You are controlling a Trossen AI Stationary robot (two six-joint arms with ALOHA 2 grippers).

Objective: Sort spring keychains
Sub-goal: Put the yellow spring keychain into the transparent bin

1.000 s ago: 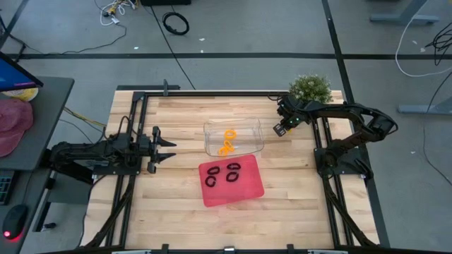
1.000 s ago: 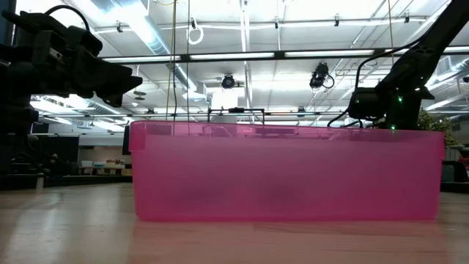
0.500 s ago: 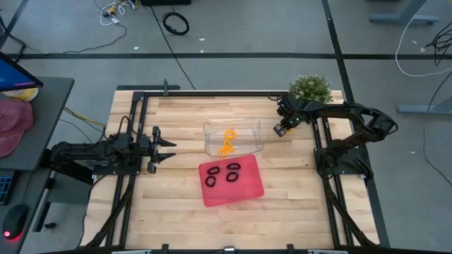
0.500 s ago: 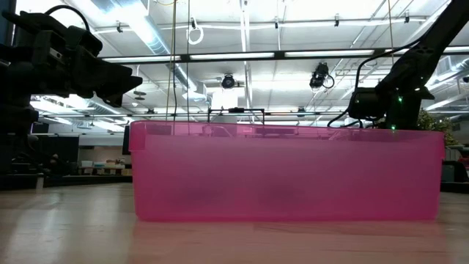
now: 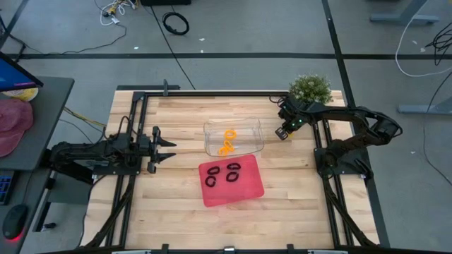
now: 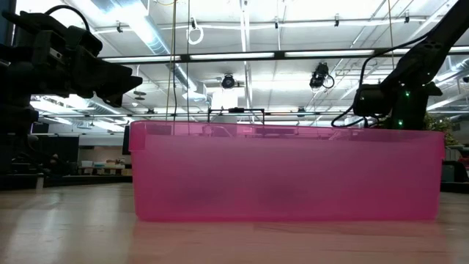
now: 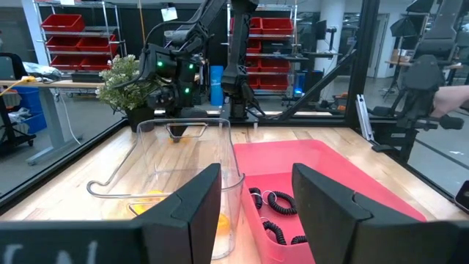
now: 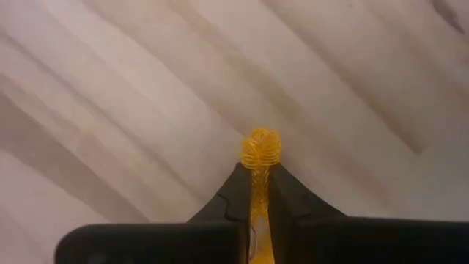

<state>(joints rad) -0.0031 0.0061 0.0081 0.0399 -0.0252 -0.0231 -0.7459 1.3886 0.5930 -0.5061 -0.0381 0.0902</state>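
My right gripper [image 5: 283,132] [image 8: 256,172] points down over the far right of the table, just right of the clear bin [image 5: 234,137], and is shut on an orange spring keychain [image 8: 260,148]. More orange keychains [image 5: 227,142] lie on the clear bin's floor. Black keychains [image 5: 231,172] [image 7: 275,210] lie on the floor of the red tray [image 5: 248,189]. My left gripper [image 5: 167,149] [image 7: 256,199] waits open at the table's left, level, facing the bin and tray. My right gripper pinches the orange keychain between its two fingers [image 8: 233,192], coming from above and pointing down. A bunched bit of coil [image 8: 261,145] sticks out past the fingertips, and a strip of it [image 8: 258,214] runs back between them. The wood shows beyond it; no touch is seen.
A potted plant [image 5: 310,87] stands at the far right corner, right behind my right gripper. The red tray's wall [image 6: 286,172] fills the low view. Black frame rails [image 5: 212,93] run along the table's far and side edges. Bare wood lies near the tray's left and right.
My right arm has shifted a little toward the table's right edge, still shut on the orange keychain.
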